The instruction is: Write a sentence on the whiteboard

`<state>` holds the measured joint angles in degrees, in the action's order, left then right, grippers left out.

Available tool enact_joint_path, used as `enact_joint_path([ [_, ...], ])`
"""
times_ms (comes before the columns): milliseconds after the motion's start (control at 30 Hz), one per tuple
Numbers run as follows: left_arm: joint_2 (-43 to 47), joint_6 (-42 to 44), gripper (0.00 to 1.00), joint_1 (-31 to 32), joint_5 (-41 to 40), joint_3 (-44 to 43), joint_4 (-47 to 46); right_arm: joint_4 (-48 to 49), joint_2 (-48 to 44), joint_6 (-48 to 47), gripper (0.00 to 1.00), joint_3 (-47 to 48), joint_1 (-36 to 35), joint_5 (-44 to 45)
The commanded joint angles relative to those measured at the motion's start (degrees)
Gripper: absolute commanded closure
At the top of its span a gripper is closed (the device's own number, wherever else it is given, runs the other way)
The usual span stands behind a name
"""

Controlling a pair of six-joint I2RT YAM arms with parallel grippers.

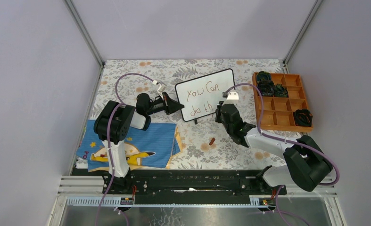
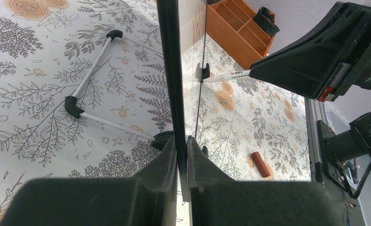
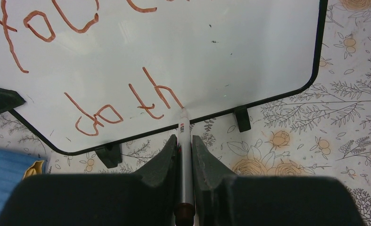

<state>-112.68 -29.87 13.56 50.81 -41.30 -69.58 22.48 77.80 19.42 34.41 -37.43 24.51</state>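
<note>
Words (image 1: 199, 93): "You Can do th", on the board (image 1: 221, 80).
Board: stands at the table's (image 1: 127, 80) far middle.
Pen (image 3: 185, 162): tip touching the board.
Right claw (image 3: 184, 139): pinching the pen.
Left claw (image 2: 182, 141): pinching the board's left edge.
Brown bit (image 1: 212, 141): nearby, maybe a cap.

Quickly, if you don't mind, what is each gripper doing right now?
Left gripper: closed on the whiteboard edge.
Right gripper: closed on the marker, its tip touching the whiteboard.

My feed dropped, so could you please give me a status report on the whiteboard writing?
Left gripper shut on whiteboard edge. Right gripper shut on marker, tip on board. Sentence reads "You Can do th", unfinished. Nothing blocking.
</note>
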Motion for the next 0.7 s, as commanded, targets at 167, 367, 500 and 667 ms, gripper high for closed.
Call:
enact_joint_path([
  [167, -1.5, 4.2, 1.00, 1.6, -0.2, 0.9, 7.9, -1.0, -7.6, 1.2, 1.00, 1.2, 0.5, 1.6],
  [367, -1.3, 4.2, 1.00, 1.5, -0.1, 0.9, 7.9, 0.4, -7.9, -0.2, 1.00, 2.1, 0.8, 3.1],
  [500, -1.2, 4.3, 1.00, 1.6, -0.2, 0.9, 7.9, 2.3, -7.1, 0.6, 1.00, 2.6, 1.4, 2.0],
  [667, -1.2, 4.4, 1.00, 1.6, -0.3, 0.9, 8.0, 3.1, -5.9, 1.1, 1.00, 3.4, 1.9, 0.6],
])
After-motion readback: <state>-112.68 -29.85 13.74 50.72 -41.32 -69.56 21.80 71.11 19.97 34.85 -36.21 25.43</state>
